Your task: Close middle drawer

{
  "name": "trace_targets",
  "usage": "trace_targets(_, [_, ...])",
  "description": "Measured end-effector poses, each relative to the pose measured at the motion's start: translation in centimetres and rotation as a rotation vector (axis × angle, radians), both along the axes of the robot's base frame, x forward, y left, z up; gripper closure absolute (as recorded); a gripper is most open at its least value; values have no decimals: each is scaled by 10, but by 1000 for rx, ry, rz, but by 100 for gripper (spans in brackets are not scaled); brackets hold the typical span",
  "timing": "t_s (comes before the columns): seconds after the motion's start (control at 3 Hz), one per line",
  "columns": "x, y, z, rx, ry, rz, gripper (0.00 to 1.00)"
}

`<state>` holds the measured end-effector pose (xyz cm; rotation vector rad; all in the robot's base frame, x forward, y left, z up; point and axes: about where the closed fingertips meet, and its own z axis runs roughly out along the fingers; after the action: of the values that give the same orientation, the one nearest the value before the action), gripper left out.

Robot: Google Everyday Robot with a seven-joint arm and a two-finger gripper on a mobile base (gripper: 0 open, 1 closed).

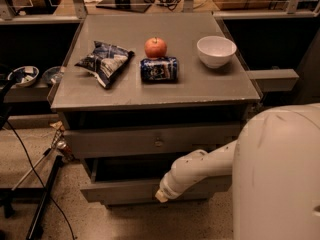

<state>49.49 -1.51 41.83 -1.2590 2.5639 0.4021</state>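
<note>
The middle drawer [120, 190] is the wide, shallow grey one below the taller-fronted drawer [150, 141]. It stands pulled out, with its dark inside showing above its front. My white arm reaches in from the lower right. My gripper [161, 196] is at the arm's tip, right at the front face of the middle drawer near its centre. The drawer's knob is hidden behind the arm's end. The taller-fronted drawer above shows its small round knob [158, 143].
On the cabinet top [210, 89] lie a chip bag [106, 60], an apple [155, 47], a blue can on its side [159, 69] and a white bowl [216, 51]. Cables and a dark stand [42, 194] are on the floor at left. My white body [280, 179] fills the lower right.
</note>
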Motion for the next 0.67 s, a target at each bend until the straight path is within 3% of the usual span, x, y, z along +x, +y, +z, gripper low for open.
trace_targets(0.33, [30, 17, 5, 28, -48, -5, 100])
trace_targets(0.67, [33, 16, 1, 23, -45, -14, 100])
